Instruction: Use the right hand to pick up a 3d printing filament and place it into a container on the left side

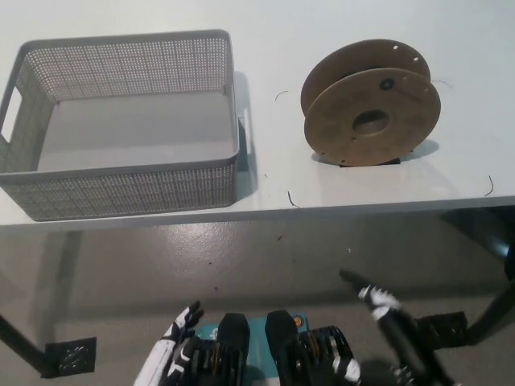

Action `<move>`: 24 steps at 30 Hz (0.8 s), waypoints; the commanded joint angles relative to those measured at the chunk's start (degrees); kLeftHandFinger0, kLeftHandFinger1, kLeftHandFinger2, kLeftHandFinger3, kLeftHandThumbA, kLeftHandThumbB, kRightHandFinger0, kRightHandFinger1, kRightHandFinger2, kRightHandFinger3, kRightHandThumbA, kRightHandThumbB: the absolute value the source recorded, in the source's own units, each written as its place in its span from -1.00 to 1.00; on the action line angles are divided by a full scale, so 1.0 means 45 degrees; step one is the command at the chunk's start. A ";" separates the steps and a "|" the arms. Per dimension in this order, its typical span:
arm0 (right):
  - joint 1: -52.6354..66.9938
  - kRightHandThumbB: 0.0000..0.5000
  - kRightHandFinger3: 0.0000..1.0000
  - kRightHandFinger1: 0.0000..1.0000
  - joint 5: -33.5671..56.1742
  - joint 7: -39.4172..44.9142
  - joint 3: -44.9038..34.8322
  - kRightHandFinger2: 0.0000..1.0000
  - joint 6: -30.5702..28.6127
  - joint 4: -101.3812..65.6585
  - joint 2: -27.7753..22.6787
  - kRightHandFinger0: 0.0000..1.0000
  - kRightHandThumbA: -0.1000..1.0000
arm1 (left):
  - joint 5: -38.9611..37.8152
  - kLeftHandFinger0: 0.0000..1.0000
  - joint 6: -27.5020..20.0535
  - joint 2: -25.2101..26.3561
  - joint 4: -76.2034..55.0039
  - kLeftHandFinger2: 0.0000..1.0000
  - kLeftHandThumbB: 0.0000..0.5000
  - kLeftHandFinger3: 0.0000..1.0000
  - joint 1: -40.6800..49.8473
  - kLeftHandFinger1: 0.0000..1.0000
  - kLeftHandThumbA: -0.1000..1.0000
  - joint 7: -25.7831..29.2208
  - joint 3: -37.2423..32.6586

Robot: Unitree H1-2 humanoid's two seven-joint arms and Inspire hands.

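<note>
The spool [372, 104] stands on edge on the table [265, 32], well ahead of the right hand [378, 301] and roughly straight out from it, no contact w/ either hand. It's a brown cardboard-sided reel, two round flanges showing, near flange facing the camera w/ a dark hub hole at centre; a bit of dark stuff shows under it at the base. Thin dark strands lie loose on the tabletop beside it, one near the table's front edge, one at far right. The bin [121, 169], a grey perforated basket w/ a handle slot in its left wall, sits on the same table, up and to the left of the right hand, near the spool's left but not touching it; inside looks bare. Right hand is black w/ white bits, low, below the table edge over the floor, pointing up-left; holding nothing, but can't tell how far the fingers are spread. Left hand [179, 330], white, rests at bottom left-of-centre, also below the table, under the bin's right end; empty, finger spread unclear too.
</note>
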 commanded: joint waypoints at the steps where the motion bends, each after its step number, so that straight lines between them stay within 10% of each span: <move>1: -0.0763 0.04 1.00 1.00 0.0625 -0.0187 -0.1648 1.00 -0.0418 -0.3856 -0.0457 1.00 0.87 | -0.0331 1.00 -0.0821 0.0084 -0.1942 1.00 0.64 1.00 -0.0261 1.00 1.00 0.0022 0.0349; 15: -0.9073 0.35 1.00 1.00 0.2908 0.4338 -0.3579 1.00 0.7315 -0.4542 -0.3974 1.00 0.84 | -0.0032 1.00 -0.0036 0.0430 -0.2466 1.00 0.60 1.00 -0.0723 1.00 1.00 -0.0215 0.0537; 24: -1.4014 0.62 1.00 1.00 0.2195 0.7642 -0.1296 1.00 0.7705 0.2022 -0.4909 1.00 1.00 | -0.0104 1.00 -0.0265 0.0315 -0.1778 1.00 0.64 1.00 -0.0734 1.00 1.00 -0.0293 0.0417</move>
